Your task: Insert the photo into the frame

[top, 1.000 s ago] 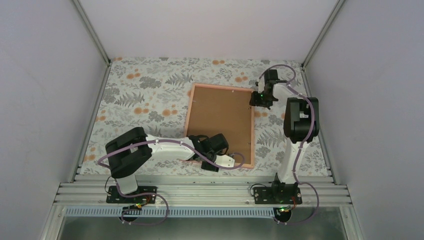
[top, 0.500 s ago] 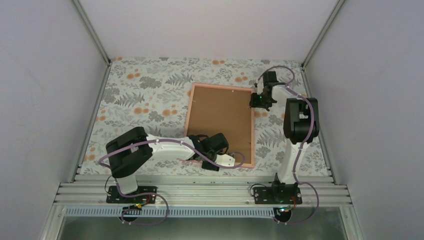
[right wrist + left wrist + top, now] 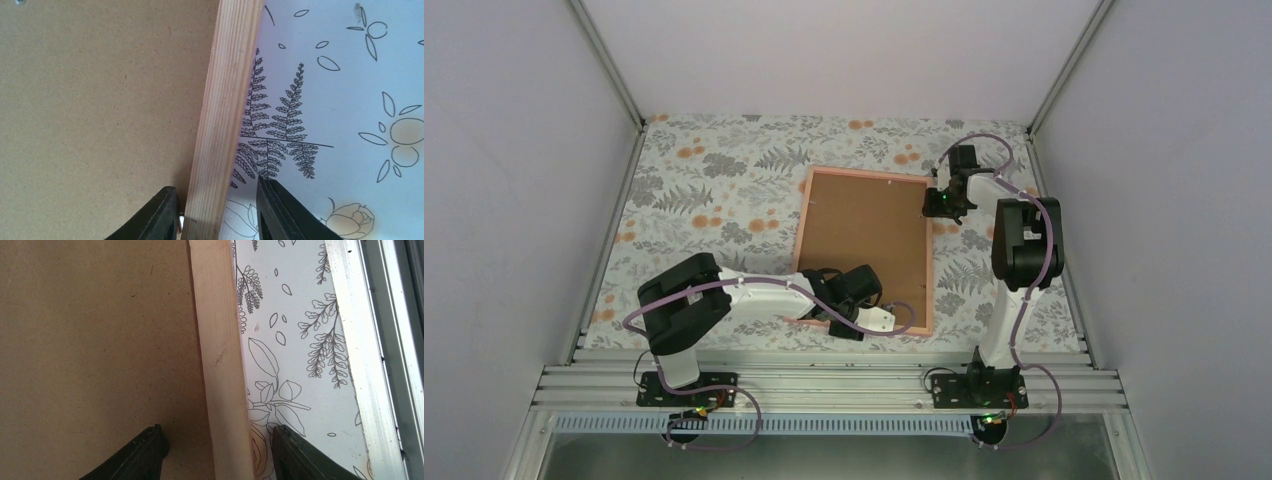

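The left gripper (image 3: pixel 217 429) has its fingers wide around the picture frame's (image 3: pixel 215 315) near side. The right gripper (image 3: pixel 215 185) has its fingers narrow around the frame's right side, not squeezing it.

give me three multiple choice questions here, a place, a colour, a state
1. Where on the thin pink rectangular picture frame are the right arm's fingers? A far right corner; B near left corner; C left side.
2. What colour is the rectangular backing board filling the frame? A white; B brown; C blue.
3. How do the left arm's fingers stand? A shut tight, off the frame; B out of view; C open, astride the frame's rail.
1 A: the top view shows them there. 2 B: brown in every view. 3 C: gaps show beside the rail.
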### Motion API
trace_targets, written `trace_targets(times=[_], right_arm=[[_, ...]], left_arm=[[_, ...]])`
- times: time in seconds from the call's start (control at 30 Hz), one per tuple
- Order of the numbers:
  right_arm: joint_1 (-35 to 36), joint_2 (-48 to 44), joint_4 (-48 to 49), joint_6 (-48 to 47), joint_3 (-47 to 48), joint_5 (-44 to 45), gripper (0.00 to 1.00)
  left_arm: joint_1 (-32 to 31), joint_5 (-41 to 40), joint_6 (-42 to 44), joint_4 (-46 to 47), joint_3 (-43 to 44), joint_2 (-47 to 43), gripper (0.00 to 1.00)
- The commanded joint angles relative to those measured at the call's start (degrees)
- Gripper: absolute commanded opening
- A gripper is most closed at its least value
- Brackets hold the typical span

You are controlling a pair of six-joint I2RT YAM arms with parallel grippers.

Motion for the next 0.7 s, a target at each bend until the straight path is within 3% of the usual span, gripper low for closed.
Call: trace_targets(times=[0.0,0.47,0.57,0.67], right_arm=[[0.82,-1.46,-3.06,-0.27,-1.67,0.80,0.36],[0.62,-2.57,-2.40,0.16,-2.63,1.54,0.32],[0.61,-2.49,-2.25,0.16,-1.96,0.76,0.39],[0.34,-2.90,-2.44,0.19,-0.03,-1.04,0.53]], left_arm=[[0.59,-0.12,-0.84,-1.03,-0.08,2.32,0.55],[0.61,-0.12,-0.66,-1.27,0.01,2.63,0.54],[0.55,-0.03,-0.67,-1.28,0.22,2.74,0.53],[0.56,0.11,-0.67,-1.39,0.44,2.90,0.52]])
